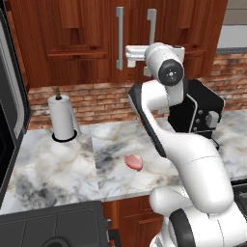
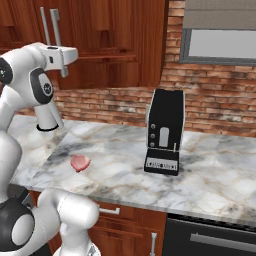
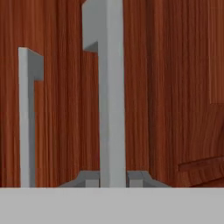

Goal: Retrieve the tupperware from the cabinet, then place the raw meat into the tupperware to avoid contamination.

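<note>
The reddish-brown cabinet [image 1: 72, 43] hangs above the counter with its right door partly open. My gripper [image 1: 123, 55] is raised in front of it, shut on the right of its two silver bar handles [image 1: 119, 34]. In the hand view that handle [image 3: 111, 87] runs upright between my fingertips [image 3: 89, 178], and the gripper [image 3: 113, 178] pinches its lower part. The second handle [image 3: 26, 118] stands beside it. The raw meat [image 1: 133, 162] [image 2: 80, 162] lies flat on the marble counter [image 1: 53, 169], well below the hand. The tupperware is hidden.
A white paper-towel roll [image 1: 62, 118] stands at the back left of the counter. A black coffee machine [image 2: 165, 132] stands to the right of the meat. A dark appliance [image 1: 9, 120] fills the left edge. A window [image 2: 220, 42] sits above the brick wall.
</note>
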You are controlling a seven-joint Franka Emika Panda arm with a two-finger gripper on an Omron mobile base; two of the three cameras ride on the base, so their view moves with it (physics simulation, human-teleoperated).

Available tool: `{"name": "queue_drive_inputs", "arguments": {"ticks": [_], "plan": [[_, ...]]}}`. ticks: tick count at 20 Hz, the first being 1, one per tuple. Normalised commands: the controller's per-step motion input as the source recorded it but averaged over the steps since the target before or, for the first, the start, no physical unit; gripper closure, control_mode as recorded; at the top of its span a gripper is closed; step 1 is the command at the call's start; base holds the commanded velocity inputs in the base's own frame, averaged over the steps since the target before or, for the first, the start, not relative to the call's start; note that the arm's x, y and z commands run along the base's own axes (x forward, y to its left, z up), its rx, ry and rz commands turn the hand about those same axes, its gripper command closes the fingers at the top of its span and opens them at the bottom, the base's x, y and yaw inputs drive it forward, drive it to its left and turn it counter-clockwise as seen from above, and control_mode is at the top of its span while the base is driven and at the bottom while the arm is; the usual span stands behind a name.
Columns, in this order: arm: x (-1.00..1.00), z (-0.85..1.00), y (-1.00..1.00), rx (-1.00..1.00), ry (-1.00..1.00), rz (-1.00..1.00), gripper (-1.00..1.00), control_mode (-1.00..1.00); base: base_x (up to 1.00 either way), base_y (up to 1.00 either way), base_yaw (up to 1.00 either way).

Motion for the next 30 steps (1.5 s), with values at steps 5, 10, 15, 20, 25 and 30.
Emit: {"name": "queue_drive_inputs", "arguments": {"ticks": [5, 10, 15, 20, 25, 30], "plan": [[-0.55, 0.0, -0.19, 0.0, 0.07, 0.0, 1.0, -1.0, 0.0, 0.0, 0.0], [-0.6, 0.0, -0.25, 0.0, 0.06, 0.0, 1.0, -1.0, 0.0, 0.0, 0.0], [-0.62, 0.0, -0.31, 0.0, 0.05, 0.0, 1.0, -1.0, 0.0, 0.0, 0.0], [-0.54, -0.02, -0.32, 0.0, 0.06, 0.0, 1.0, -1.0, 0.0, 0.0, 0.0], [-0.48, -0.04, -0.32, 0.0, 0.05, 0.0, 1.0, -1.0, 0.0, 0.0, 0.0], [-0.23, 0.0, -0.17, 0.0, 0.01, 0.0, 1.0, -1.0, 0.0, 0.0, 0.0]]}}
